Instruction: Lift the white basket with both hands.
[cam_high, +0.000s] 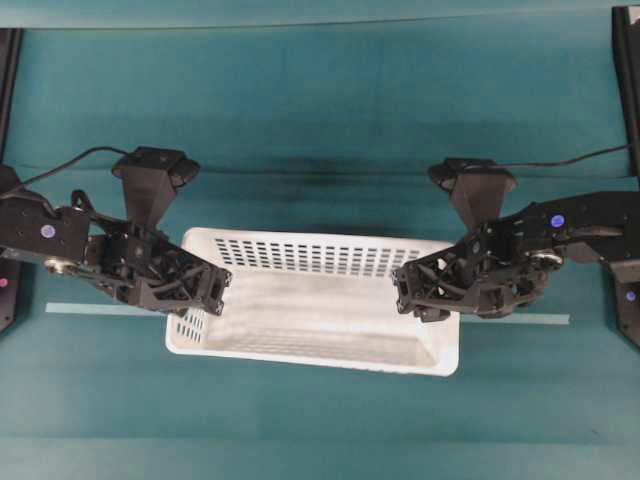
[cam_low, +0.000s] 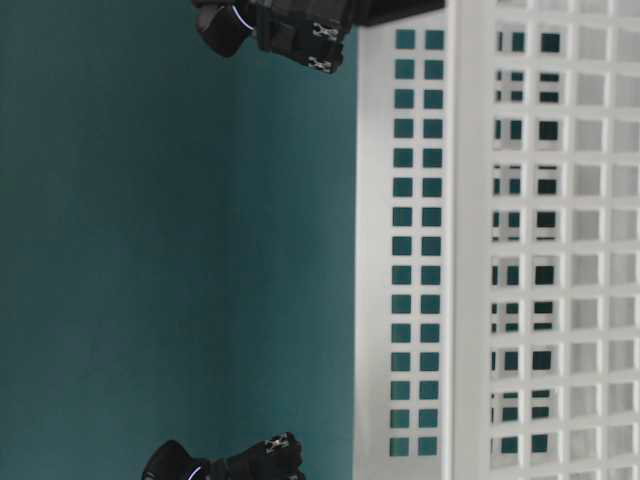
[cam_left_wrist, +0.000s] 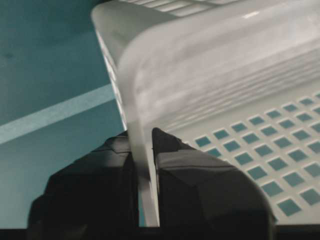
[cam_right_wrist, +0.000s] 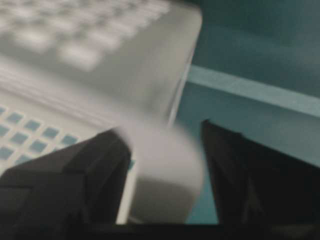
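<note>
- The white basket (cam_high: 320, 320) lies lengthwise across the middle of the teal counter (cam_high: 320, 130), open side up, its solid floor bare and its long far wall showing rows of small rectangular holes.
- In the table-level view, which is turned on its side, the basket's perforated wall (cam_low: 500, 250) fills the right part of the picture, with teal showing through the holes.
- The left pincer (cam_high: 205, 290) sits at the basket's left short end. In the left wrist view its two black fingers (cam_left_wrist: 200, 190) are pressed against either side of the thin white wall below the rounded rim, so it is clamped onto the basket.
- The right pincer (cam_high: 420, 290) is at the basket's right short end, reaching over the rim.
- In the right wrist view, which is blurred, the two black fingers (cam_right_wrist: 75, 175) stand wide apart on either side of the basket's rounded edge (cam_right_wrist: 160, 165). A gap of teal shows between the white plastic and the finger on the right of that view, so this pincer straddles the wall without gripping it.
- Both black arms come in from the sides of the overhead view, each with a black wrist camera housing (cam_high: 150, 180) standing above its pincer.
- A pale strip of tape (cam_high: 95, 308) runs across the counter, passing under the basket and showing again on the right side.
- Parts of two black pincers show at the top (cam_low: 290, 25) and bottom (cam_low: 240, 462) of the table-level view, just beside the basket; which is which I cannot tell.
</note>
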